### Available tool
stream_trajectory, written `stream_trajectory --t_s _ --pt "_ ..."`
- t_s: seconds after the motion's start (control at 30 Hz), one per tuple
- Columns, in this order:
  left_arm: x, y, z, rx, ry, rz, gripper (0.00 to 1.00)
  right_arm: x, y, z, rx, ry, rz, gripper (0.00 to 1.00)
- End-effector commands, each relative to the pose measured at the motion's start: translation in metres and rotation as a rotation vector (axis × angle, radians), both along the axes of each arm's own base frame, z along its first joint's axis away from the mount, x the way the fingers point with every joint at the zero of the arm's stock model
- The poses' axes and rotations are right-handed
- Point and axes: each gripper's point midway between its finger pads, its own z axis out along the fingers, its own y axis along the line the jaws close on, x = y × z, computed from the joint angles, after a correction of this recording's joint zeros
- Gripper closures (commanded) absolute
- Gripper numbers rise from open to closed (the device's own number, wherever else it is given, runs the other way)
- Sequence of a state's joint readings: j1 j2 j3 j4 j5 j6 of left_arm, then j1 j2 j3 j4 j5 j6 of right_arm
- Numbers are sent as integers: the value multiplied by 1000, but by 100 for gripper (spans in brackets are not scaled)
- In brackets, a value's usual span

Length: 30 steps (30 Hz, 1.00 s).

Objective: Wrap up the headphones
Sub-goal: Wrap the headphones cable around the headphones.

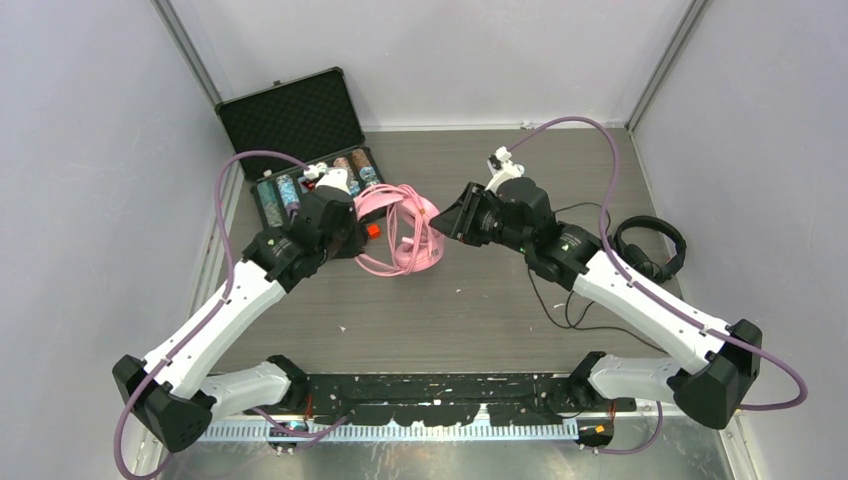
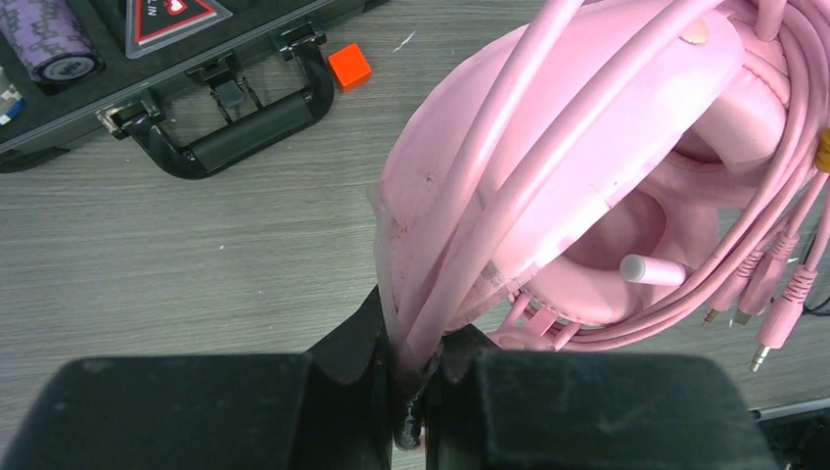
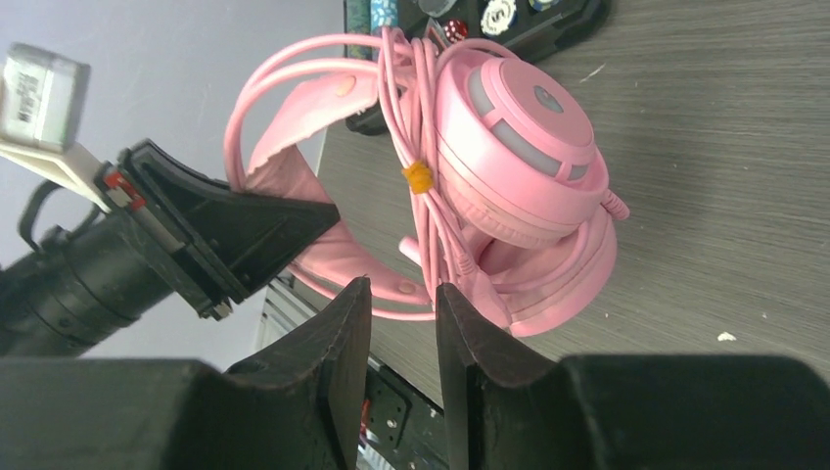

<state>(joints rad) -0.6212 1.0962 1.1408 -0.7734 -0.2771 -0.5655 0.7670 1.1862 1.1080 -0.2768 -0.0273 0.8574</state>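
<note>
Reaching out from the near edge of the table [image 1: 440, 330], the 2 arms meet around the middle of it. The left gripper [image 2: 416, 343] is pressed together on the pink headphones [image 2: 607, 127], pinching the padded headband along with strands of the pink cable [image 2: 509, 147] that run over it. The headset stands upright in that grip, its earcups well above the tabletop. The right gripper [image 3: 399, 294] sits just beside the headset on the other side, its 2 fingers slightly spread with nothing between them. Loops of cable are bunched over the band and 1 earcup, with an orange tie [image 3: 418, 177] around several strands.

The black headphones [image 1: 650, 250] lie flat near the right wall, their thin black cable [image 1: 560, 300] trailing back under the right arm. A small orange cube [image 2: 348, 67] rests between the pink headset and the open black case [image 1: 300, 120] at the far left.
</note>
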Motion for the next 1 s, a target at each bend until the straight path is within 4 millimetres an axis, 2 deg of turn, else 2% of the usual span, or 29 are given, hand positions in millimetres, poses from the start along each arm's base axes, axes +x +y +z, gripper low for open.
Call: stream_trajectory --t_s 0.0,0.3,0.6,0.67,0.83,0.97 --pt "15 -19 57 -188 -166 -5 100 -4 5 7 -40 -50 67 64" --pt "10 -20 63 -219 -175 -12 100 1 13 0 -52 -44 83 64" --pt "9 -24 67 -255 -182 -21 100 6 17 -7 -59 -46 71 73" --pt "9 -25 68 -266 -185 -22 100 5 19 -6 -55 -46 74 77" --pt "10 -28 69 -289 -190 -18 100 -1 23 -4 -24 -44 93 95" --pt "10 -34 71 -349 -185 -10 100 -10 26 -6 -4 -35 104 99"
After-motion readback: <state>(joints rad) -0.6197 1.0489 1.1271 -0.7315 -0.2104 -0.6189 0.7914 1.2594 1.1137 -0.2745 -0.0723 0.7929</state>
